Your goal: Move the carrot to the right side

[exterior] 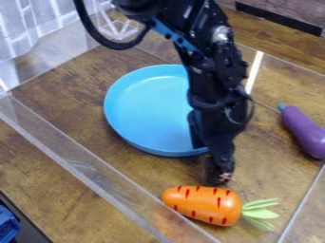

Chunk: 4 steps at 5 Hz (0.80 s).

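So we've got the blue plate (143, 106) sitting on the brown worktop (66, 98), and we'll use that plate as our landmark for everything else. The carrot (202, 203), a stubby orange one with thin dark lines, lies on its side on the near side of the plate, a bit toward the right of the picture. Its light green leafy top (259, 212) points away to the right, and the carrot isn't touching the plate.

Our black robot arm reaches in from the top of the picture and hangs over the right part of the plate, covering some of its rim. The hand (219, 177) points down at a spot between the plate and the carrot, just beside the carrot's upper edge. We've got it wide open and it isn't holding anything. From this angle we can't really tell whether the lowest tip touches the carrot or the worktop.

Well off to the right of the plate we can see the purple eggplant (303, 131), lying with its stem end toward the back. There's a white strip (254, 72) nearer the plate, behind and to its right. Down in the corner of the picture, on the near left of the plate, part of something blue (8, 226) pokes into view, but too little shows for us to name it.
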Each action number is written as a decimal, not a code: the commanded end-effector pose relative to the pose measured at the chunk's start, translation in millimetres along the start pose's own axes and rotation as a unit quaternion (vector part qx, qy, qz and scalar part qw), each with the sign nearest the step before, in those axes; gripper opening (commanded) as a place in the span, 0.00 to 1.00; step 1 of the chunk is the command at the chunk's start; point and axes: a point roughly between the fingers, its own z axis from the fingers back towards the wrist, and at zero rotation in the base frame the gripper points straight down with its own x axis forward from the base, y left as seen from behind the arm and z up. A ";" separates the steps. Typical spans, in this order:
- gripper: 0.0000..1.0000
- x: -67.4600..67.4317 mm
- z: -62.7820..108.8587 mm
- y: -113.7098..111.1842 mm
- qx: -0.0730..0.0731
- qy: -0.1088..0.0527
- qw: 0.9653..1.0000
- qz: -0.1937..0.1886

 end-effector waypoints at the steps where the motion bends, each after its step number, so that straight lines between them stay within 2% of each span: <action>1: 1.00 11.4 -7.9 -24.2 -0.013 0.009 1.000 0.015; 3: 1.00 3.6 -6.3 -11.9 -0.017 0.017 0.999 0.037; 4: 1.00 13.0 -8.4 -5.2 -0.005 0.017 0.997 0.075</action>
